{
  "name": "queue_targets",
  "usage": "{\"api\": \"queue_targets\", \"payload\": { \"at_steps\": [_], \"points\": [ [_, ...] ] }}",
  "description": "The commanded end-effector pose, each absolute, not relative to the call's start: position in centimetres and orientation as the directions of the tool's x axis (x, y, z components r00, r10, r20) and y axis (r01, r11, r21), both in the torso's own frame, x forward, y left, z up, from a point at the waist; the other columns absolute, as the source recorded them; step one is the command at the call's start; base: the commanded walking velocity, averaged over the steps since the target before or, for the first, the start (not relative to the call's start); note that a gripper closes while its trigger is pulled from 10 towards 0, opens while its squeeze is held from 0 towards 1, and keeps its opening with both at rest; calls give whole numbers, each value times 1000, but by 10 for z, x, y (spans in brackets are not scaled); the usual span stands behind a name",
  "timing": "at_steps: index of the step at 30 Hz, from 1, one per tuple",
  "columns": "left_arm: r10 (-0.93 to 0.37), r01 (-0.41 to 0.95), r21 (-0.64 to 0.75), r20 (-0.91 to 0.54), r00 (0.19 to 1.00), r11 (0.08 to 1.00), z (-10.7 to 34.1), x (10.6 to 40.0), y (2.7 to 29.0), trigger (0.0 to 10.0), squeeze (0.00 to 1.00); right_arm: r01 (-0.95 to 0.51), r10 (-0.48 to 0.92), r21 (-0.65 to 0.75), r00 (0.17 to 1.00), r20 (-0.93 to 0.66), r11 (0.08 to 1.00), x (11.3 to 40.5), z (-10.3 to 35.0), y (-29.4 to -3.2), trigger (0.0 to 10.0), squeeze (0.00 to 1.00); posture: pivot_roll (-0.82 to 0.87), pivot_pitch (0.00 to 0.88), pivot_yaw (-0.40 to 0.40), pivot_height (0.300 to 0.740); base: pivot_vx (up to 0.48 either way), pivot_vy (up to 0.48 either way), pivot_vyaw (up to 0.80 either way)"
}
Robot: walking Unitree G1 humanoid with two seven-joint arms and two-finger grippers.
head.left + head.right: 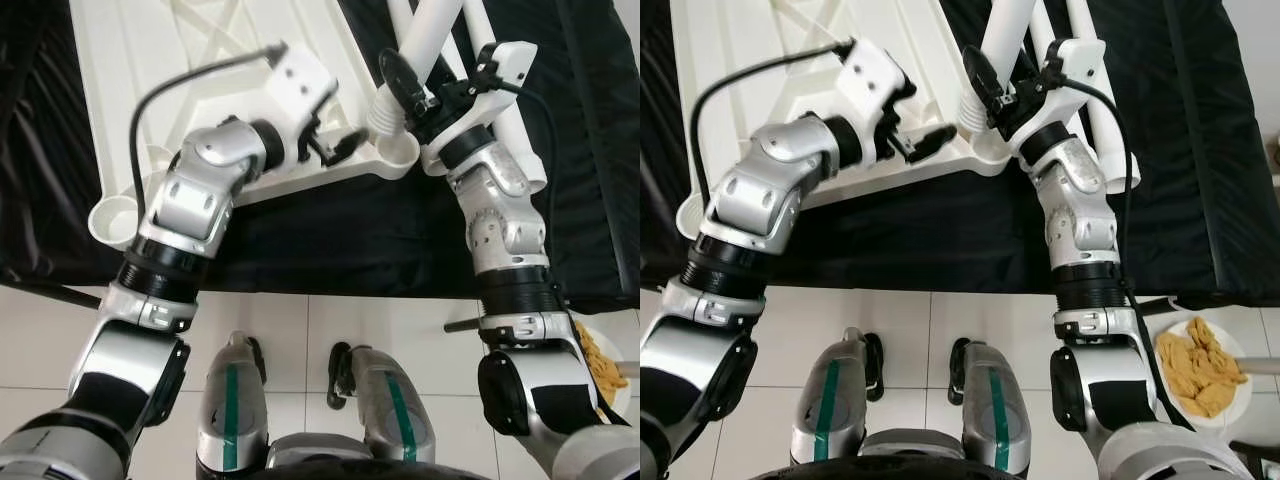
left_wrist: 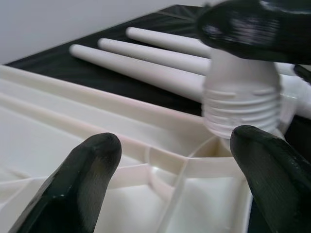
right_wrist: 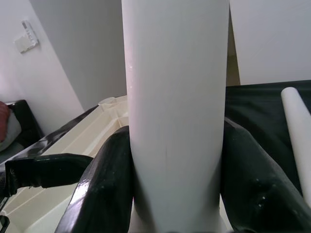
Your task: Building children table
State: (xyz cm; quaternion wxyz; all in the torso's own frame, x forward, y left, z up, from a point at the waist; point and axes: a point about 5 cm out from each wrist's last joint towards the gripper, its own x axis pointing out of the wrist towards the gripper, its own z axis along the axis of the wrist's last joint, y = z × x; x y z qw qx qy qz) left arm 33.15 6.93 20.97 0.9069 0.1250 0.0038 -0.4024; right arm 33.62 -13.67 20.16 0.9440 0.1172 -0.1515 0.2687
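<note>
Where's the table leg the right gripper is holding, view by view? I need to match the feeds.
Left eye: table leg, top right of centre, threaded end over the corner socket.
Right eye: leg, top centre.
Left wrist: threaded end beyond the fingers.
Right wrist: leg between the fingers.
Shared landmark: the socket.

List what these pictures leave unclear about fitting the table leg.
- Whether the leg's threaded end has entered the corner socket: the eye views look down on the joint; a fingertip covers part of it in the left wrist view.
- The leg's far end: cut off by the top edge.
- Whether the left tool touches the tabletop: motion blur.
</note>
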Motion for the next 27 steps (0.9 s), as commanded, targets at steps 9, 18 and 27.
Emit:
{"api": "queue_targets", "payload": {
  "at_steps": [9, 18, 27],
  "points": [
    [-740, 740, 21, 18, 672, 672, 224, 341, 71, 10000, 0, -538, 503, 138, 835, 226, 832, 344, 183, -142, 10000, 0, 110, 0, -62, 740, 0, 0, 0],
    [-813, 820, -58, 108, 572, 569, 238, 331, 59, 10000, 0, -584, 562, 38, 795, 226, 811, 339, 176, -146, 10000, 0, 109, 0, -57, 740, 0, 0, 0],
    [-882, 896, -50, 160, 444, 442, 248, 323, 44, 10000, 0, -664, 641, 21, 729, 241, 747, 335, 179, -142, 10000, 0, 99, 0, -55, 740, 0, 0, 0]
  ]
}}
